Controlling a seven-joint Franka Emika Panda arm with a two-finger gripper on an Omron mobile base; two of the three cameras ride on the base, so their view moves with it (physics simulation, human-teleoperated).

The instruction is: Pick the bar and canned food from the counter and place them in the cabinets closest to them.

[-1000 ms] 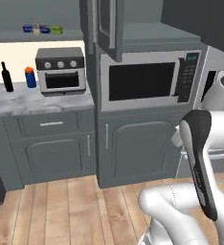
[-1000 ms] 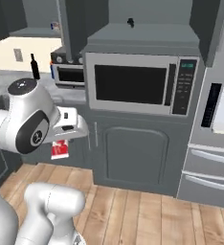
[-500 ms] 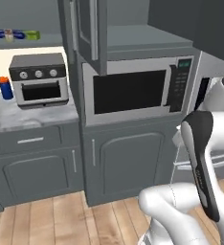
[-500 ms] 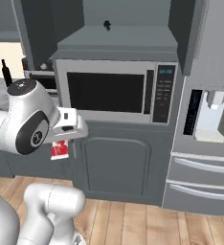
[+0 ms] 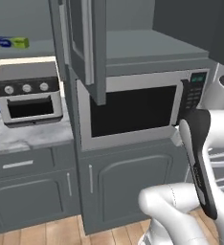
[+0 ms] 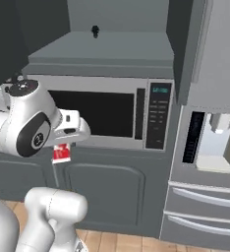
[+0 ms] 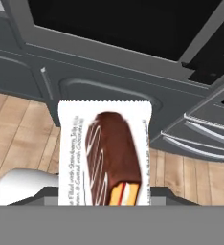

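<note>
The open cabinet shelf (image 6: 102, 51) sits well above the hand (image 6: 63, 147), with the microwave (image 6: 104, 113) just ahead of it, so I judge the lift could knock the bar (image 7: 104, 155) against the microwave front or the half-open cabinet door (image 5: 87, 48) and shift it in the grip. The hand is narrowed onto the bar's lower end, the packet sticking out ahead of it toward the lower cabinet doors.

Flat, even rendered light, slightly soft
</note>
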